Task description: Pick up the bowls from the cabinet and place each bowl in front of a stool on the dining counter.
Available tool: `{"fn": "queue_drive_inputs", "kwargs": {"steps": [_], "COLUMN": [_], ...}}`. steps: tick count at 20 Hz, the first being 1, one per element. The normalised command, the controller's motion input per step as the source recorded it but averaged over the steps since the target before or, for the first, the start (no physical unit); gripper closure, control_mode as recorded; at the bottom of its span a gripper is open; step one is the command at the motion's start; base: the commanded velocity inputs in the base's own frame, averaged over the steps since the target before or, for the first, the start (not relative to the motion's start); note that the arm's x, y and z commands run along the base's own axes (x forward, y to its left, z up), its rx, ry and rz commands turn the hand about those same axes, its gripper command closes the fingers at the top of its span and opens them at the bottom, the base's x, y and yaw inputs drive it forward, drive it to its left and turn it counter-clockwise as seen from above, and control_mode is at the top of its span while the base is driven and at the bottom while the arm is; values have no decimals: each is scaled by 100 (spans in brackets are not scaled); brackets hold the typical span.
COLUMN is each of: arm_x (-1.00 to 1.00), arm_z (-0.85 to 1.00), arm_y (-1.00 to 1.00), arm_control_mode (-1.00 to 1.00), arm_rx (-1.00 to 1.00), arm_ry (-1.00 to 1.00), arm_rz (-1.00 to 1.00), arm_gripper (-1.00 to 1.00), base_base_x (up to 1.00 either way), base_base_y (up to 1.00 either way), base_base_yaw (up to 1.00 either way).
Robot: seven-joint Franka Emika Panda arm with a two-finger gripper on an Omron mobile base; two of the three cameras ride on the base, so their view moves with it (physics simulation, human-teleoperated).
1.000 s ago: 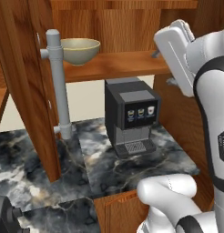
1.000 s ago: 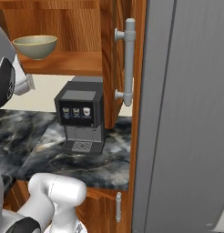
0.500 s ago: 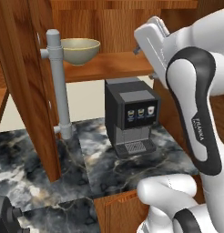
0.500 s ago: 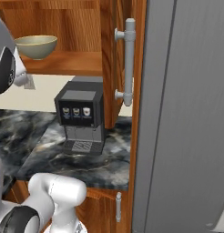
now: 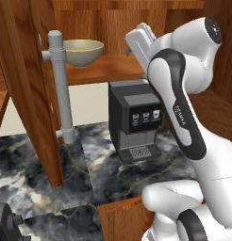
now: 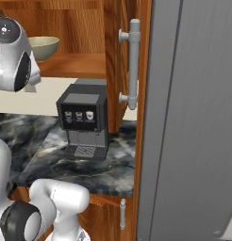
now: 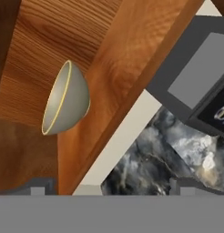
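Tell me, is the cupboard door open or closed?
Open. The cabinet door swings out toward us, and the olive-beige bowl sits in plain sight on the wooden shelf inside.

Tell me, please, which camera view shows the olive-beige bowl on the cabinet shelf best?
The left base view: the olive-beige bowl sits whole and upright on the cabinet shelf. In the right base view the robot arm covers its left part. The hand view shows it whole but rolled sideways.

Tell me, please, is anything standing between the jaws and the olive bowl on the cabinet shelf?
Nothing visible does. The olive bowl sits alone on the cabinet shelf, and the open gripper looks at it across bare wood.
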Motion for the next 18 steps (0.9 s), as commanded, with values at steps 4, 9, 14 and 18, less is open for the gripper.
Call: {"fn": "queue_drive_inputs", "kwargs": {"steps": [4, 9, 14, 18], "arm_x": [77, 79, 57, 40], "arm_z": [-21, -13, 2, 7], "arm_y": [4, 14, 28, 38], "arm_control_mode": [-100, -100, -100, -100], "arm_rx": [3, 1, 0, 0], "arm_ry": [0, 0, 0, 0], "arm_rz": [0, 0, 0, 0], "arm_gripper": [-100, -100, -100, -100], "base_base_x": [0, 0, 0, 0], "base_base_y": [0, 0, 0, 0], "base_base_yaw": [0, 0, 0, 0]}}
